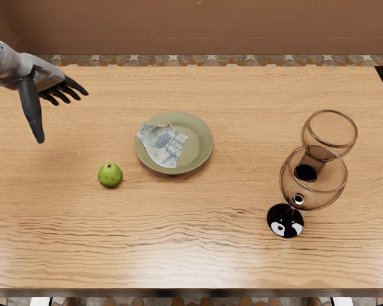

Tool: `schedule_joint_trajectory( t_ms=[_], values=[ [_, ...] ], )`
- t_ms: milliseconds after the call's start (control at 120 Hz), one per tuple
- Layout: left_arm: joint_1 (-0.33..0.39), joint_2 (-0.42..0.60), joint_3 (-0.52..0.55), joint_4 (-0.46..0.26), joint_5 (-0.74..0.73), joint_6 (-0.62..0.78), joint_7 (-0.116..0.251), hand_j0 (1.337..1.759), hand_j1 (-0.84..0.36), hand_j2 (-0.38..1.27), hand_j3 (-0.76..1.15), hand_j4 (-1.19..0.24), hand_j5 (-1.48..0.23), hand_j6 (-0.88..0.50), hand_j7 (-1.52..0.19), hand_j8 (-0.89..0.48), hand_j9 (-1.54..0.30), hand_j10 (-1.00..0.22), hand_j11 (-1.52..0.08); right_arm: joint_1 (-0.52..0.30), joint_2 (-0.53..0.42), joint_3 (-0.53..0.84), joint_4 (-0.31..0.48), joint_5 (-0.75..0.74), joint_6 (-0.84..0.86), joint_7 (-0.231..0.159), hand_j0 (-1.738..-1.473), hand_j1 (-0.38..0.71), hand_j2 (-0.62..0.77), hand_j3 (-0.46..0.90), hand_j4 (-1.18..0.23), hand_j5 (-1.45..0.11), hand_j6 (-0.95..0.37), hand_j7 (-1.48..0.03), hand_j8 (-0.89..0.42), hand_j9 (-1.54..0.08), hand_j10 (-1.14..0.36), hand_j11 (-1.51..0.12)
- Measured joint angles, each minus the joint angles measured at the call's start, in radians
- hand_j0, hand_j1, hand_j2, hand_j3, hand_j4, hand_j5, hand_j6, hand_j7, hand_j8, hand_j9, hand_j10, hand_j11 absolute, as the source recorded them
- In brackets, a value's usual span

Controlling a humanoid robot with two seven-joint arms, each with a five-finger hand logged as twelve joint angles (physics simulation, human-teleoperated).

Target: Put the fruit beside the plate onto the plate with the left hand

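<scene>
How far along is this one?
Nothing done: the small round green fruit lies on the wooden table beside the olive-green round plate. The grey-and-black left hand hovers open at upper left, holding nothing. Reach, grasp and placement remain.

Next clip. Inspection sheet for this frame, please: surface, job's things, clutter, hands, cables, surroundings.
Surface: light wooden table, grain visible.
Job's things: small round green fruit on the table left of the round olive-green plate, apart from it.
Clutter: crumpled printed paper lying on the plate; two tinted brown wine glasses with black feet, at right.
Hands: left hand over the far-left corner, fingers spread, holding nothing; right not in view.
Cables: nothing seen.
Surroundings: brown wall behind; pebbled strip along the far edge.
</scene>
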Motion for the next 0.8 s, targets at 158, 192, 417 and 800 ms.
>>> schedule_joint_trajectory(
  t_ms=[158, 192, 417, 800],
  values=[
    [0.005, -0.006, -0.010, 0.000, 0.000, 0.000, 0.000, 1.658, 0.28, 0.01, 0.00, -0.06, -0.08, -0.06, -0.08, -0.06, -0.08, -0.06, -0.08, 0.006, 0.000, -0.002, -0.003, 0.001, -0.005, 0.000, -1.658, -0.35, 0.00, 0.00, 0.00, 0.00, 0.00, 0.00, 0.00, 0.00, 0.00, 0.00],
    [0.005, -0.004, -0.011, 0.000, 0.000, 0.000, 0.001, 1.658, 0.27, 0.01, 0.00, -0.06, -0.08, -0.06, -0.08, -0.06, -0.08, -0.06, -0.08, 0.006, 0.000, -0.002, -0.003, 0.001, -0.006, 0.000, -1.658, -0.35, 0.00, 0.00, 0.00, 0.00, 0.00, 0.00, 0.00, 0.00, 0.00, 0.00],
    [-0.026, -0.070, -0.060, -0.006, 0.000, 0.000, 0.030, 1.658, 0.25, 0.02, 0.00, -0.08, -0.11, -0.08, -0.11, -0.08, -0.11, -0.08, -0.11, 0.006, 0.000, -0.004, -0.003, 0.001, -0.007, 0.000, -1.658, -0.35, 0.00, 0.00, 0.00, 0.00, 0.00, 0.00, 0.00, 0.00, 0.00, 0.00],
    [-0.081, -0.318, -0.212, -0.468, -0.169, 0.681, 0.353, 1.658, 0.28, 0.01, 0.00, -0.06, -0.08, -0.06, -0.08, -0.06, -0.08, -0.06, -0.08, 0.006, 0.000, -0.005, -0.003, 0.001, -0.007, 0.000, -1.658, -0.35, 0.00, 0.00, 0.00, 0.00, 0.00, 0.00, 0.00, 0.00, 0.00, 0.00]
  ],
)
